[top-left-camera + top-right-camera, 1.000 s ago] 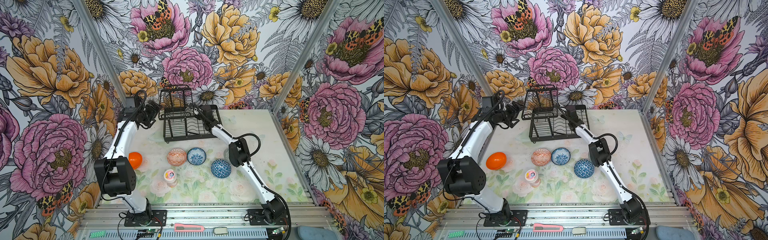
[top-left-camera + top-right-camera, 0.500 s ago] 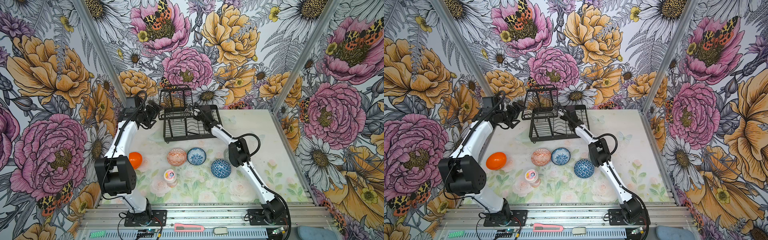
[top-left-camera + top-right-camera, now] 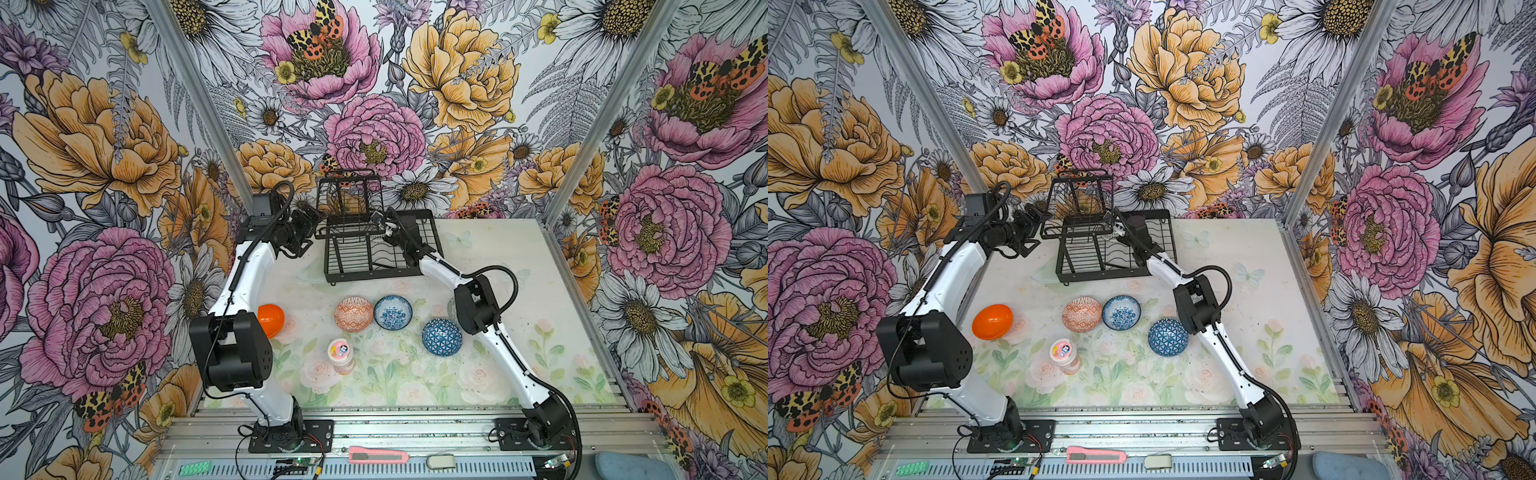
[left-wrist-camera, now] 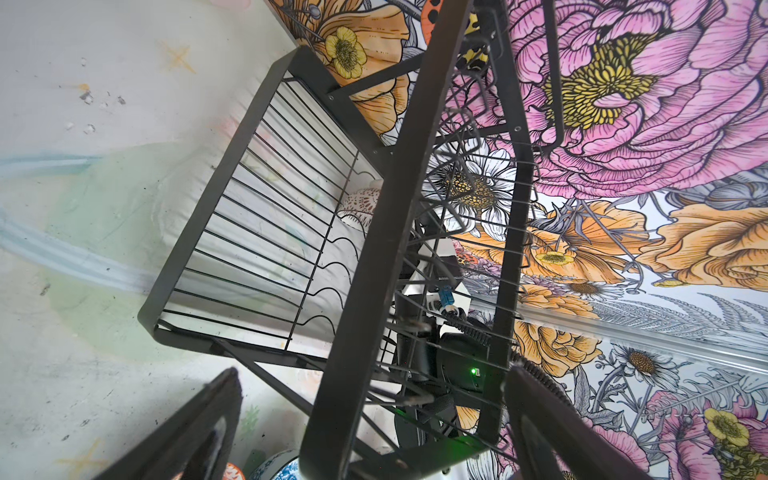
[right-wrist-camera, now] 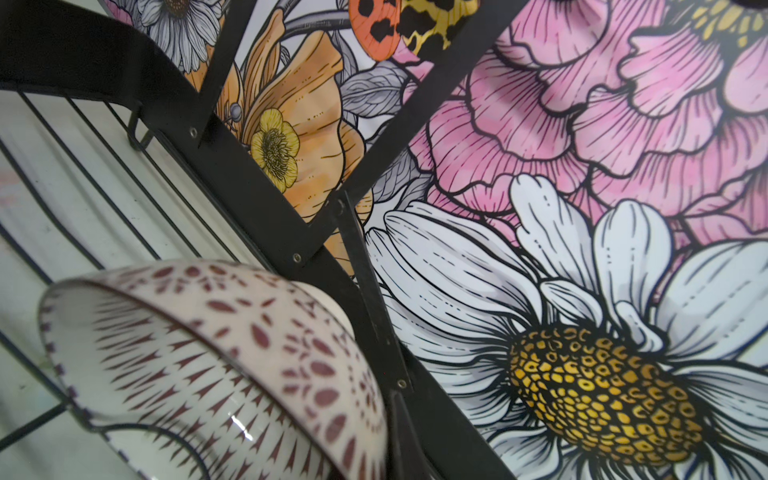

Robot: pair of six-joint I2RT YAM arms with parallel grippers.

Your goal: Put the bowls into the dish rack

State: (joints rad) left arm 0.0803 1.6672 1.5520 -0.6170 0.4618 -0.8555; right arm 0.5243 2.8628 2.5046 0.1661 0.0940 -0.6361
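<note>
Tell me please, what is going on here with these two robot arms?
The right gripper is shut on a white bowl with dark red pattern and holds it tilted over the wire base of the dish rack. The left gripper hangs open beside the rack's tall basket end, holding nothing. On the table four bowls lie in plain sight: the plain orange bowl, the orange patterned bowl, the blue floral bowl and the dark blue bowl.
</note>
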